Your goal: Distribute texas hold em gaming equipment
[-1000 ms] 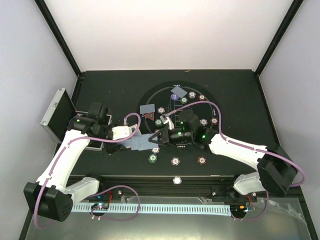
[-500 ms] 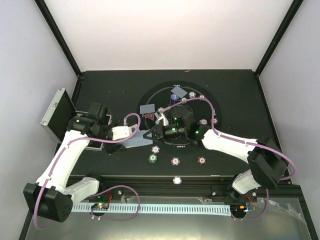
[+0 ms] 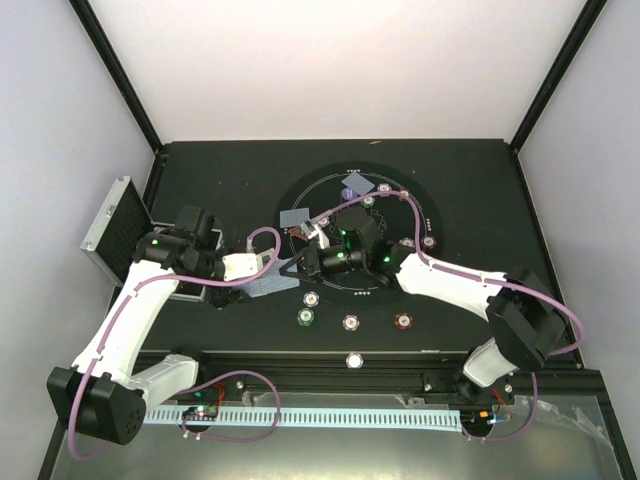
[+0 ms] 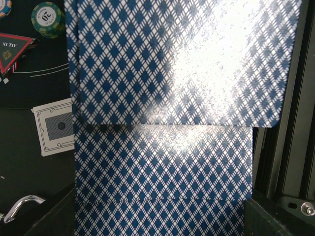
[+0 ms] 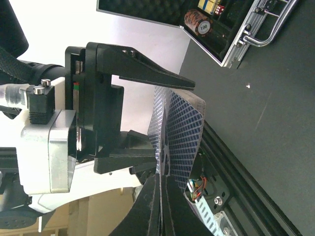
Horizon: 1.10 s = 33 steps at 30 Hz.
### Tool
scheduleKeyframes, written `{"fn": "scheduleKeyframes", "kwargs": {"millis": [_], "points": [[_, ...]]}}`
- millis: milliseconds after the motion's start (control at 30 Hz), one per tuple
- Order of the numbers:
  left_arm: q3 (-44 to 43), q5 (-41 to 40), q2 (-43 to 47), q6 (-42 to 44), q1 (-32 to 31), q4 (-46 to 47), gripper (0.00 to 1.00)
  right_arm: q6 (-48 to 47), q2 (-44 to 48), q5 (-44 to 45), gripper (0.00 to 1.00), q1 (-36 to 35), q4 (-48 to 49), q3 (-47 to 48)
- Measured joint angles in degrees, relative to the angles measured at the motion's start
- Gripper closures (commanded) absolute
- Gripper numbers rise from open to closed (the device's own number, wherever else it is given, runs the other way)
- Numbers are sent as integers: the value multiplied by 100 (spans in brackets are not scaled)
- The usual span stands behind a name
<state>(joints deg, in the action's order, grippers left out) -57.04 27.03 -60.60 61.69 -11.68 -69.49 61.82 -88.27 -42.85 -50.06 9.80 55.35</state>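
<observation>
My left gripper (image 3: 262,275) is shut on a fanned stack of blue-backed playing cards (image 4: 167,123) that fills the left wrist view and hides its jaws. My right gripper (image 5: 160,196) meets it from the right, and its fingertips are shut on the edge of one card (image 5: 179,132) of that fan. Two face-down cards (image 3: 293,217) (image 3: 355,183) lie on the round mat (image 3: 300,195). Striped chips ring the mat, among them a green one (image 3: 303,316) and a red-brown one (image 3: 403,321). A red triangle marker (image 4: 12,46) lies near a green chip (image 4: 47,18).
The open silver case (image 3: 113,222) stands at the left edge, and the right wrist view shows chips (image 5: 202,22) inside it. A white button disc (image 3: 354,360) sits by the front rail. One face-down card (image 4: 56,125) lies behind the fan.
My right wrist has shifted left and away from the table's front edge, its fingers staying at the fan's right end. The left arm has not moved.
</observation>
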Motion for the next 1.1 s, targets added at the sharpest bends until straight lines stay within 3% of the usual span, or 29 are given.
{"fn": "scheduleKeyframes", "kwargs": {"millis": [367, 600, 967, 1100], "points": [[0, 39, 2, 20, 0, 26, 98, -20, -20, -55, 93, -9, -13, 57], [0, 59, 0, 20, 0, 50, 98, -46, -22, -234, 75, -55, -44, 28], [0, 59, 24, 15, 0, 57, 99, -299, 125, -387, 64, -59, -531, -24], [0, 61, 24, 13, 0, 57, 98, -321, 129, -389, 54, -59, -632, -31]]}}
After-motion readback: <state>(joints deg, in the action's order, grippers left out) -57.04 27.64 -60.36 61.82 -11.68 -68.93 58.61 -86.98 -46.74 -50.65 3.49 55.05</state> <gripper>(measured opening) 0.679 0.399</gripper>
